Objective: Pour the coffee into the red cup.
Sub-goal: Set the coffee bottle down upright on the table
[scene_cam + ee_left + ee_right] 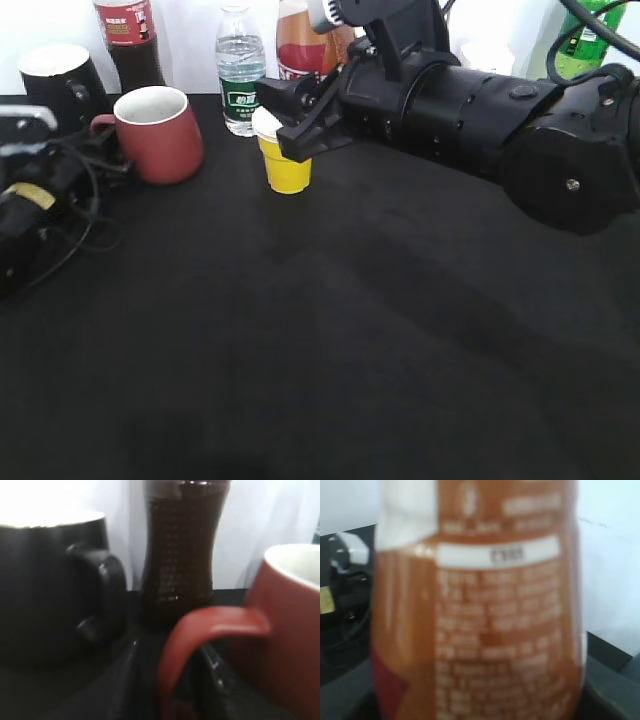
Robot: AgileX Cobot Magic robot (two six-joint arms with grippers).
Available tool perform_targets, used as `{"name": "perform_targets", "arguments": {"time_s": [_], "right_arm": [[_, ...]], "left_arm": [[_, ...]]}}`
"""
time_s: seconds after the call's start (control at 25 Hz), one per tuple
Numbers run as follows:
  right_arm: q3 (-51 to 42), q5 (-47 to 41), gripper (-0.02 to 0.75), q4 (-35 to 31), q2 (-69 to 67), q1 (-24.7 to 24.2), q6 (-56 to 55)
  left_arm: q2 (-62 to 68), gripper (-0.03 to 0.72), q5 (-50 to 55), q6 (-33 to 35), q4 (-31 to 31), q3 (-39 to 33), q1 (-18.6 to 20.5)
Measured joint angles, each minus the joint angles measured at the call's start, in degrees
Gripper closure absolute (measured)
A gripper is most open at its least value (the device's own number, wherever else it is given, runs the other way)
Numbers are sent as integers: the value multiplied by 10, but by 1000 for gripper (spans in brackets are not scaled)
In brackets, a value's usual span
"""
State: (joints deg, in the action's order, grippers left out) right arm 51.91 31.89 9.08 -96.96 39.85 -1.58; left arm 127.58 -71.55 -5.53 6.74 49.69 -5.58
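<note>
Black table (330, 350): right gripper (300, 115) reaches the coffee (298, 45); whether it grips, I cannot tell.

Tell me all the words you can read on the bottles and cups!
None can be read for sure.
Coffee bottle: rows of white print on orange-brown, too blurred.
Cola bottle: red label with white marks, too small.
Water bottle: green label with white print, too small.
Red cup, black mug, yellow cup: no writing shows.
</note>
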Motion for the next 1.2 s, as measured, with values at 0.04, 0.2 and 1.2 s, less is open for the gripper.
{"name": "perform_targets", "arguments": {"time_s": [0.04, 0.2, 1.2], "right_arm": [[0, 0, 209, 0, 0, 0, 0], [0, 0, 209, 0, 0, 0, 1], [0, -3, 209, -20, 1, 0, 6]], "left_arm": [[-2, 409, -5, -1, -1, -8, 0], [-14, 400, 4, -1, -2, -17, 0], [-213, 396, 22, 1, 1, -241, 0]]}}
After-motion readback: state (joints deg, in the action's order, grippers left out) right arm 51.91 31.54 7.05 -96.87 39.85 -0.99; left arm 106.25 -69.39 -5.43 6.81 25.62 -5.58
